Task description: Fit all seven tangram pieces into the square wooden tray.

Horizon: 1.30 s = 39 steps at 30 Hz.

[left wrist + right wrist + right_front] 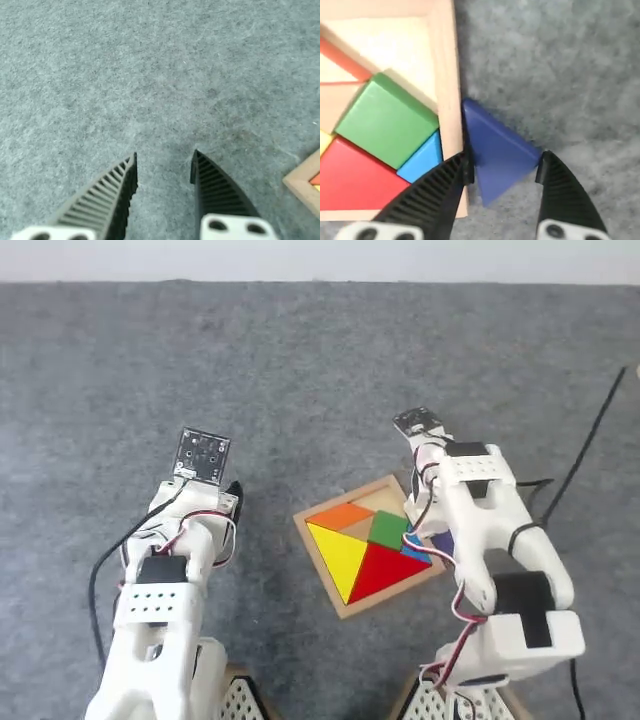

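The square wooden tray point(316, 558) lies between the arms and holds an orange piece point(340, 515), a green square point(388, 530), a yellow triangle point(340, 555), a red triangle point(385, 570) and a light blue piece point(418, 558). A dark blue triangle point(495, 142) lies on the carpet just outside the tray's rim point(447, 75). My right gripper point(502, 162) is open around it, one finger over the rim, the other at the triangle's outer corner. Left of the tray, my left gripper point(164, 160) hangs open over bare carpet, holding nothing.
Grey carpet covers the whole table. A corner of the tray point(305, 182) shows in the left wrist view. Bare wood point(405, 47) shows inside the tray beside the green square point(385, 117). A black cable point(590, 440) runs at the far right.
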Motion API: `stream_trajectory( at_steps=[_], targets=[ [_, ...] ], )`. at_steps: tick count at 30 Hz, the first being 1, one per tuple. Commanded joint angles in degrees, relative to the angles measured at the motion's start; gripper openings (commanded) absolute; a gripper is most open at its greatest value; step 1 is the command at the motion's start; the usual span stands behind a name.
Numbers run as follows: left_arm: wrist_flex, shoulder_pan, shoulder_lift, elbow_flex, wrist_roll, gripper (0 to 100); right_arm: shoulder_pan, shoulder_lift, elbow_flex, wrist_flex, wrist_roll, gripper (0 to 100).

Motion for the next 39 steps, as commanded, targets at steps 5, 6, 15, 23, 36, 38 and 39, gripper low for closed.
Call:
stream_trajectory(
  at_steps=[5,6,15,23,36,38,39],
  targets=[
    [-1.14,-0.09,-0.18,-0.75,-0.44,17,11.3,6.99,-6.68,1.89,1.14,22.1],
    [-1.14,-0.09,-0.18,-0.75,-0.44,17,12.26,7.78,-7.74,1.98,1.23,22.1],
    [-1.14,0.0,-0.09,-0.75,-0.44,17,14.11,9.27,-13.36,1.89,2.81,22.1],
    [-1.14,-0.09,-0.09,-0.75,-0.44,17,15.96,9.1,-17.76,5.32,2.81,22.3],
    [-1.14,0.0,-0.26,-0.75,-0.44,17,12.53,9.71,-17.93,5.49,-1.23,27.0],
    [-1.05,0.0,-0.35,-0.75,-0.44,17,12.0,9.71,-18.11,5.41,-1.14,29.9],
    [-1.05,0.0,-0.35,-0.75,-0.44,17,11.91,9.71,-18.11,5.41,-0.18,30.4]
  ],
)
